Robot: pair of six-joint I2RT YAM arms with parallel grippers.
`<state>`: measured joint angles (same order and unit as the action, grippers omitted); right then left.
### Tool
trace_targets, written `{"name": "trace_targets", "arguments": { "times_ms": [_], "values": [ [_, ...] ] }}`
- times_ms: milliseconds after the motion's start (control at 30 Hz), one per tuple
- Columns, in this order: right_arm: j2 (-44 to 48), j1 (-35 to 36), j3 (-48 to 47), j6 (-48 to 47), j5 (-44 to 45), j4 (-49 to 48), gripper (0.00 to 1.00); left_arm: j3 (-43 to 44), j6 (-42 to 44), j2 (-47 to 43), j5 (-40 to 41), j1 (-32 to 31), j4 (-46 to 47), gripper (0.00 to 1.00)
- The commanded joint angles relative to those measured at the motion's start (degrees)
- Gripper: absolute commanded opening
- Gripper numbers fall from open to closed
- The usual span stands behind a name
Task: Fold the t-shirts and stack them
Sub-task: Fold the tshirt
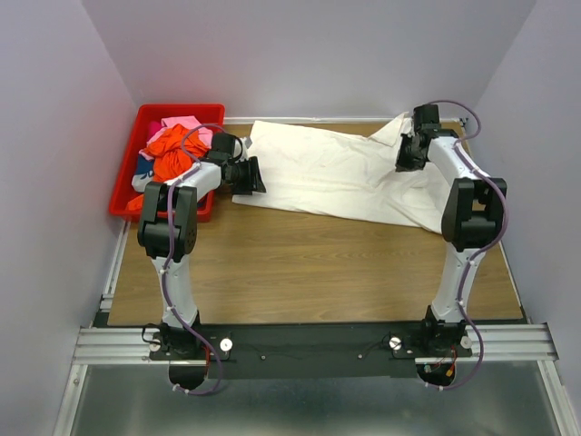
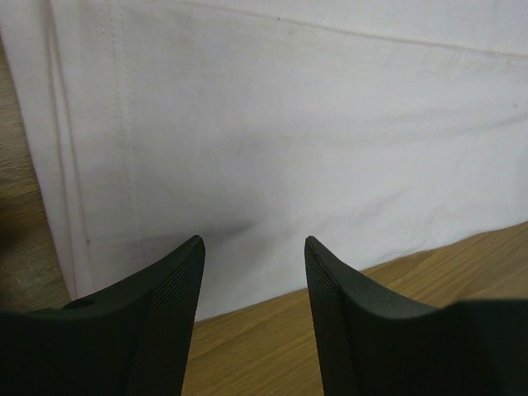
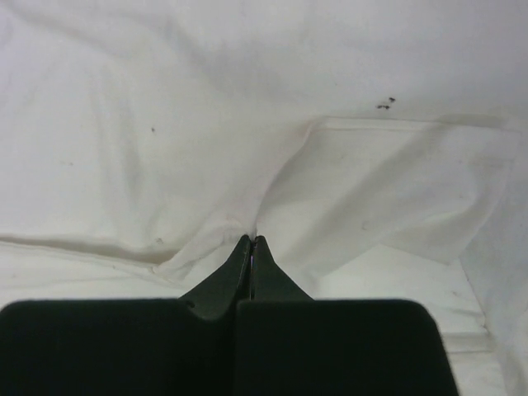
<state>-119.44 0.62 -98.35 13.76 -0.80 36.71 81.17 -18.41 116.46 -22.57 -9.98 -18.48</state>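
Note:
A white t-shirt lies spread across the far half of the wooden table, creased at its right end. My left gripper is open and empty at the shirt's left hem; in the left wrist view the gripper hangs just over the hem of the shirt. My right gripper is at the shirt's right end. In the right wrist view the gripper is shut, pinching a fold of the white cloth.
A red bin at the far left holds a heap of orange, pink and other coloured shirts. Grey walls close in the table on three sides. Bare wood lies between the shirt and the arm bases.

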Motion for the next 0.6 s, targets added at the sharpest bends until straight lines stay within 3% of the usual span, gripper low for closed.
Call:
{"name": "trace_targets", "arguments": {
  "times_ms": [0,300,333,367,433,467,567],
  "values": [
    [-4.91,-0.36,-4.83,1.62,-4.03,-0.15,0.0,-0.83,0.31,-2.29,0.16,0.05,-0.33,0.6],
    [-11.25,-0.36,-14.24,4.43,-10.1,-0.23,0.06,-1.36,0.22,-3.0,0.42,0.05,-0.42,0.6],
    [-11.43,-0.45,-14.85,4.52,-10.71,-0.15,0.11,-1.45,0.22,-3.0,0.42,0.05,-0.42,0.59],
    [-11.52,-0.45,-15.21,4.87,-11.5,-0.23,0.29,-1.45,0.22,-3.08,0.51,0.05,-0.33,0.6],
    [-11.17,-0.36,-15.56,5.31,-11.6,-0.23,0.51,-1.36,0.13,-3.17,0.68,0.05,-0.24,0.6],
    [-10.04,-0.36,-15.3,5.4,-10.81,-0.15,0.67,-1.27,-0.04,-3.17,0.77,0.05,-0.15,0.6],
    [-5.83,-0.36,-11.71,5.66,-6.61,-0.15,0.83,-0.22,0.04,-2.82,1.12,-0.22,0.02,0.6]
  ]
}}
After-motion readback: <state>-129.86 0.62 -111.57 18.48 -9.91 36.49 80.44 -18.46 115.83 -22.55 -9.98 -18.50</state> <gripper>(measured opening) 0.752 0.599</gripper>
